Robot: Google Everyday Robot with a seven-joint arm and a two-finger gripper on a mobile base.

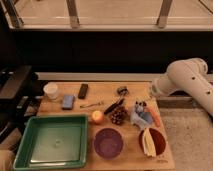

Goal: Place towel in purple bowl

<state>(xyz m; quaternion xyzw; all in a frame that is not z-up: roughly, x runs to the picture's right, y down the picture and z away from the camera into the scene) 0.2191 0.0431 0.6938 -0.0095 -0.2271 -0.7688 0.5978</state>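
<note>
A crumpled grey-blue towel (141,117) lies on the wooden table, right of centre. The purple bowl (108,142) stands upright near the front edge, to the left of and in front of the towel, and nothing shows inside it. My white arm (184,77) reaches in from the right. My gripper (140,106) hangs at the towel's far edge, right over it. The towel hides no part of the gripper.
A green tray (52,140) sits at front left. A red bowl with a banana (152,141) is right of the purple bowl. An orange (97,116), a pinecone (118,116), a carrot (156,119), a black spatula (114,106), a blue sponge (68,101) and a white cup (50,90) surround them.
</note>
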